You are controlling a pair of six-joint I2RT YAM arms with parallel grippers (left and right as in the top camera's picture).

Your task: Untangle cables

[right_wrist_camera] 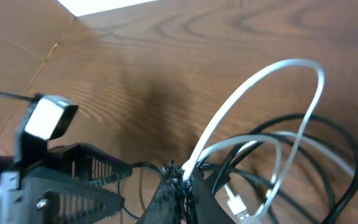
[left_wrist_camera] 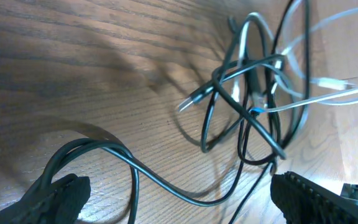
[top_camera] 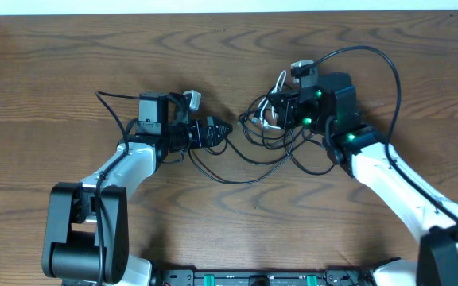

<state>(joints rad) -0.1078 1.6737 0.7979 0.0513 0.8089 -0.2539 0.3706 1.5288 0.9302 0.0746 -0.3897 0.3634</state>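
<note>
The cables lie in a tangle of thin black and white cords at the table's middle, and one black loop trails toward the front. My right gripper is held above the tangle. In the right wrist view it is shut on a white cable that arches up from its tips. My left gripper stands open just left of the tangle. A black cable runs across the table between its two fingers. The knot lies ahead of them.
The wooden table ends at a pale strip along the back. A thicker black wire arcs from the right arm's wrist. The left gripper shows close by in the right wrist view.
</note>
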